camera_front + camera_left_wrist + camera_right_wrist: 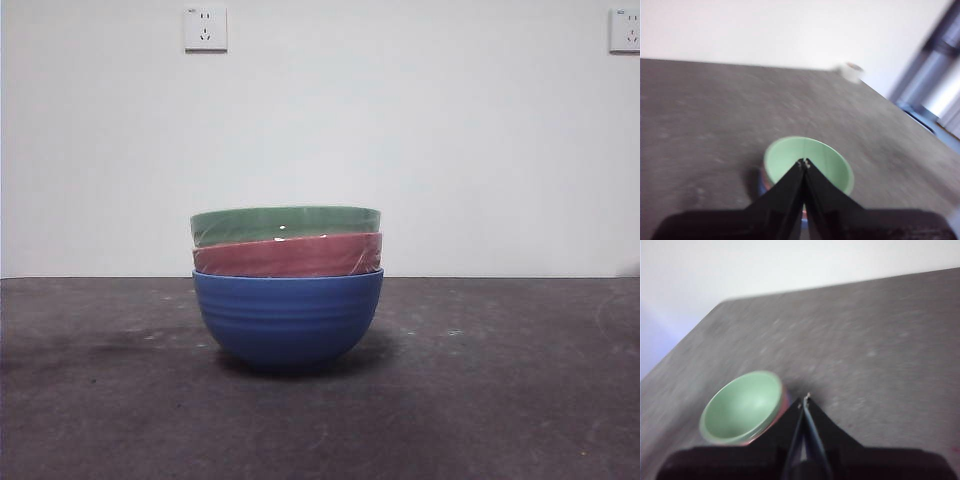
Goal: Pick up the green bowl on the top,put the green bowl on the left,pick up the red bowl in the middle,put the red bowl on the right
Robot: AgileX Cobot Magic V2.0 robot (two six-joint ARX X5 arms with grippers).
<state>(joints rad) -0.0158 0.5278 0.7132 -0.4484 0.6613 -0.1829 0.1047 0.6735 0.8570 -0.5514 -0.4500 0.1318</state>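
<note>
Three ribbed glossy bowls nested in one stack on dark grey table (pixel 520 400). Sage-green ribbed bowl (pixel 286 224) on top, dusty red ribbed bowl (pixel 288 256) in middle, blue ribbed bowl (pixel 288 320) at bottom, upright. Bare tabletop either side of stack and in front; table's far edge behind it, then white wall with two sockets (pixel 205 29). Small white roll-like object (pixel 849 71) near far table edge, well apart from stack. Left gripper (pixel 804 163) high, well back from stack, jaws pressed together, empty. Right gripper (pixel 806 398) high, well back from stack, jaws together, empty.
</note>
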